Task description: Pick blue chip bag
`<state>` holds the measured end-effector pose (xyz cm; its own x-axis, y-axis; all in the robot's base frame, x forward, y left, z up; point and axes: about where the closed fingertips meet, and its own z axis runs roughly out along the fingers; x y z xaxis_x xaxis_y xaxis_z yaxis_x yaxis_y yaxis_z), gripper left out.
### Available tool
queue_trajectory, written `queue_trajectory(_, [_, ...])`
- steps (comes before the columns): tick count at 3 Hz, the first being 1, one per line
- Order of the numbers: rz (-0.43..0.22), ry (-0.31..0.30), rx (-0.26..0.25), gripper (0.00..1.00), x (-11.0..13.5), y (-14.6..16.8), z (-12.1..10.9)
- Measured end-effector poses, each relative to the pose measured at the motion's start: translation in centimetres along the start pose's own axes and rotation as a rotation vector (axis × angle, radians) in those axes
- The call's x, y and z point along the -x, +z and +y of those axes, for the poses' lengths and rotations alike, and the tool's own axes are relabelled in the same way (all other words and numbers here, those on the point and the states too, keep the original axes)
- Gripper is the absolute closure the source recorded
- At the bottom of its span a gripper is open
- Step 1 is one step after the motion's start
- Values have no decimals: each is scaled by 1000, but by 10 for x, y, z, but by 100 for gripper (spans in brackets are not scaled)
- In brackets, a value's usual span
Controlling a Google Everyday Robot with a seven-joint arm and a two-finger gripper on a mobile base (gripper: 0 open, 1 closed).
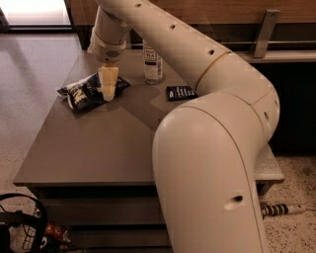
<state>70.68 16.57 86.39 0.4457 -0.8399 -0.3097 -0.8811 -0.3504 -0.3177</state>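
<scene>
Grey table (98,148) carries the blue chip bag (79,93), claw (107,95) right at it, grip impossible to tell.

I have one view only. It looks down from above the near edge of the surface (94,148) and faces across it toward the wood-panelled wall (212,10). It sits close behind the arm (212,168) — the elbow fills my right foreground. The claw (108,85) shows at upper left, right at the blue chip bag (79,93).
</scene>
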Motion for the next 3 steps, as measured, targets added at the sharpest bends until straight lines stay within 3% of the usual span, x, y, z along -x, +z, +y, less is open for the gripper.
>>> queue_trajectory(1, [1, -46, 83, 0, 16, 15, 13])
queue_trajectory(2, [-22, -77, 144, 13, 28, 31, 23])
queue_trajectory(3, [-53, -93, 177, 37, 37, 46, 30])
